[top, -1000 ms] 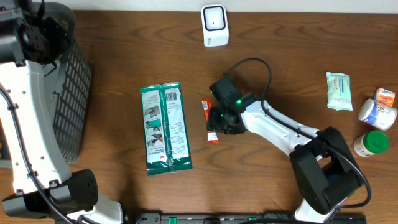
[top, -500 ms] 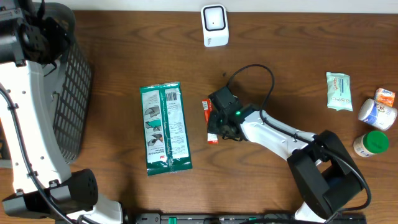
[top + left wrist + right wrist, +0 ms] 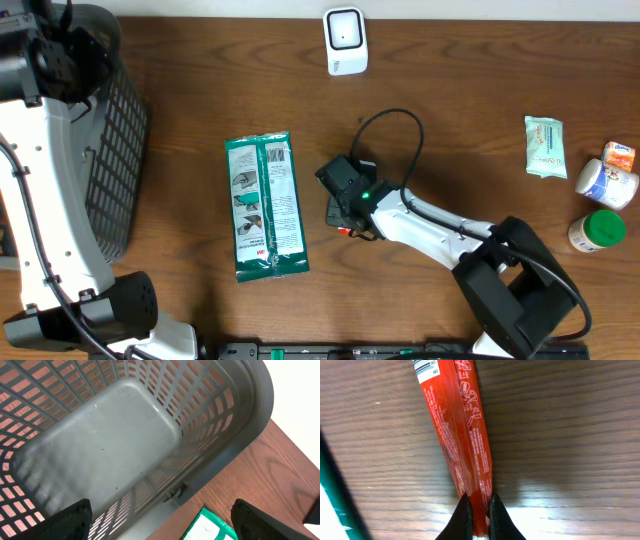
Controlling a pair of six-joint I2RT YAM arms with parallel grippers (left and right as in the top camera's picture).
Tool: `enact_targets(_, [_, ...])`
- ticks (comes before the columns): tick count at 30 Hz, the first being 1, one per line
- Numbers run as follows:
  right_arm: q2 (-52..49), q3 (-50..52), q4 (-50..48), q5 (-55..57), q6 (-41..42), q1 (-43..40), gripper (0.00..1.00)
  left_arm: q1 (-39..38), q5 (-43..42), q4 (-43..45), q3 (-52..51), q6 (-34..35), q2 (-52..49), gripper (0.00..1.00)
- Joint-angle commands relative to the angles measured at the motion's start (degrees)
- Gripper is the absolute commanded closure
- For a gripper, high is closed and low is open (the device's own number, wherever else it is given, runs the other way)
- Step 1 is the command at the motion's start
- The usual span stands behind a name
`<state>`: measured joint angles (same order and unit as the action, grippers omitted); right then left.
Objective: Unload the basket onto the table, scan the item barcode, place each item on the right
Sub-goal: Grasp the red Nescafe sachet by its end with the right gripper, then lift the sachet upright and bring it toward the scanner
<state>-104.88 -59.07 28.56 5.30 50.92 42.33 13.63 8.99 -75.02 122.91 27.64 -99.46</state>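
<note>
My right end effector (image 3: 479,510) is pinched shut on the near tip of the red stick packet (image 3: 462,435). The packet lies flat on the wooden surface (image 3: 570,435) and runs straight out ahead of my fingertips. Its barcode (image 3: 426,367) is at the far end, clear of my grip, so nothing of mine covers it.

I hold only a narrow end, so I expect the packet to droop or swing once it leaves the surface. I should lift slowly, keep the wrist steady, and check that the pinch holds before travelling.

The scanner (image 3: 345,40) stands well beyond my end effector, towards the far edge of the surface. The barcode faces upward now, so I judge the wrist must turn to bring that printed end square to the scanner's window, then hold it there briefly.

The green pack (image 3: 265,205) lies just off to the left of my fingertips, so I should rise clear before swinging. My left end effector (image 3: 160,525) hangs wide open over the basket (image 3: 225,420), well apart.
</note>
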Motion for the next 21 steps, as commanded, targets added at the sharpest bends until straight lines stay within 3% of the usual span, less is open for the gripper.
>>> enact_targets(1, [0.04,0.39,4.61,5.33,-10.88,-2.19,0.99,0.17,0.72,-0.2,0.28,-0.11,0.46,0.12])
enact_targets(7, [9.14,-2.95,15.63,5.14,-33.99,-6.25,0.99,0.2,0.72,-0.2,0.28,-0.11,0.46,0.12])
enact_targets(14, [19.43,-2.95,17.05,-1.27,-62.34,-6.6,0.99,0.17,0.72,-0.2,0.28,-0.11,0.46,0.12])
enact_targets(21, [24.5,-2.95,16.72,-1.29,-71.87,-6.62,0.99,0.17,0.72,-0.2,0.28,-0.11,0.46,0.12])
